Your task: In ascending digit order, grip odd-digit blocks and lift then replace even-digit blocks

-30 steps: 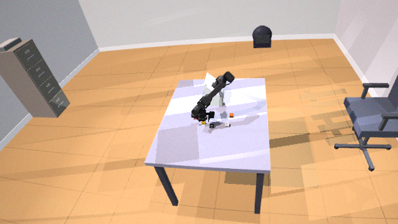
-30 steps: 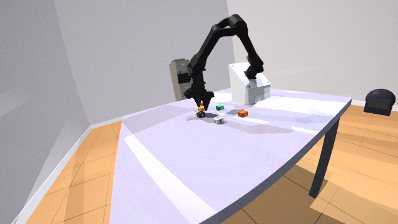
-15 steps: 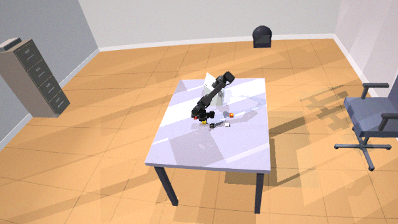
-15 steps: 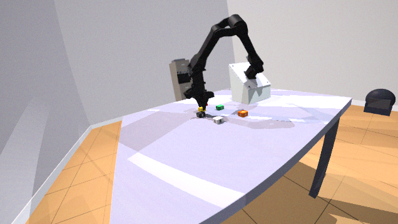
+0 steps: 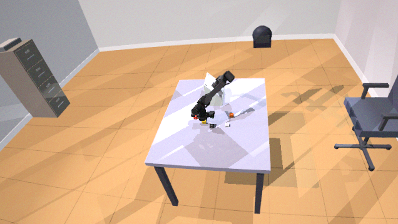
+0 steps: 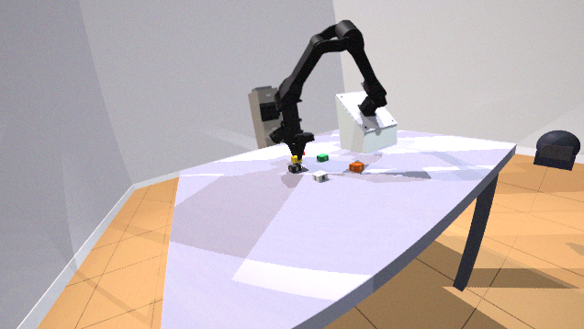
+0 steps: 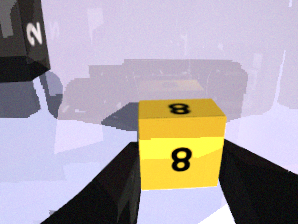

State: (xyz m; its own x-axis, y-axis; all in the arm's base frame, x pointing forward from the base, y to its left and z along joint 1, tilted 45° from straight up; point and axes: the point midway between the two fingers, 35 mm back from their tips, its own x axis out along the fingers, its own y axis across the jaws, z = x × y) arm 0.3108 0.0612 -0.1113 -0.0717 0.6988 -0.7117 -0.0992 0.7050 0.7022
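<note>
Black six-joint arm [image 5: 213, 91] [image 6: 317, 48] arched high, forearm sloping down, wrist pointing downward, fingers closed on a block

8 block [image 7: 181, 161] between tool [image 5: 203, 120] [image 6: 298, 158] [image 7: 177, 149] fingers

Table [image 5: 200, 153] [image 6: 257, 221] [image 7: 260, 30], glossy, perhaps plastic.

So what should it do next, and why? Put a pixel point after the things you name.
Probably lower the yellow block [image 5: 204, 122] [image 6: 296, 159] [image 7: 180, 162] straight down: it shows an even 8, the gripper's fingers pinch both sides, and a gap before its faint reflection suggests it is already raised.
</note>
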